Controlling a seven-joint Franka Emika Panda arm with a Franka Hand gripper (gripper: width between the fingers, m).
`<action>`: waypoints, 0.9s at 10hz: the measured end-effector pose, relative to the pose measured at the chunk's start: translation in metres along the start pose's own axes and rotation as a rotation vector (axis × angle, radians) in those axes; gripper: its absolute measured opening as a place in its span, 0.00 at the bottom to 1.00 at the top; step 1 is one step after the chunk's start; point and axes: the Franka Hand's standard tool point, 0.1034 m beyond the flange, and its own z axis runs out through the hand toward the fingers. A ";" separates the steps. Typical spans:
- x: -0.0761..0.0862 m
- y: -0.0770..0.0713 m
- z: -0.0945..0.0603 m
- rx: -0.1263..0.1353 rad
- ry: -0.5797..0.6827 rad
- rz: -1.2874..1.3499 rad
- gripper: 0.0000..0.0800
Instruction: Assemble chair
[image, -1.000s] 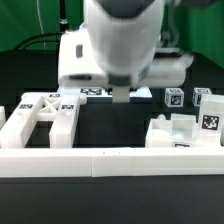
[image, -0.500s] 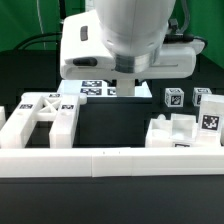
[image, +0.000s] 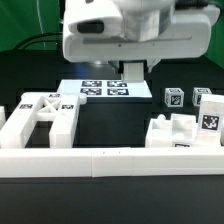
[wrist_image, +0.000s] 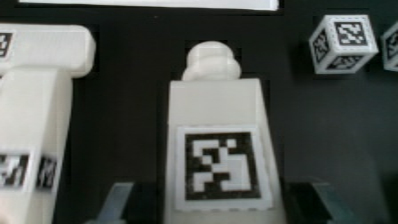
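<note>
In the wrist view a white chair leg (wrist_image: 217, 130) with a black-and-white tag and a round peg at its far end fills the space between my fingers (wrist_image: 121, 203). My gripper (wrist_image: 221, 200) is shut on its near end. In the exterior view the gripper (image: 132, 72) hangs above the marker board (image: 104, 89), and the arm's body hides most of the leg. The cross-braced chair frame (image: 40, 115) lies at the exterior view's left. Blocky chair parts (image: 185, 132) and two small tagged cubes (image: 173, 97) sit at the right.
A long low white rail (image: 110, 162) runs across the front of the table. In the wrist view another white tagged part (wrist_image: 45, 100) lies beside the held leg, and a small tagged cube (wrist_image: 340, 44) lies beyond it.
The arm has risen and shifted slightly towards the exterior view's right, lifting the gripper off the table and uncovering the marker board.
</note>
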 end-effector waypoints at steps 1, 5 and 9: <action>-0.002 0.001 0.001 -0.001 0.063 0.001 0.36; 0.018 0.002 -0.018 -0.005 0.335 0.002 0.36; 0.033 0.013 -0.030 -0.046 0.646 0.004 0.36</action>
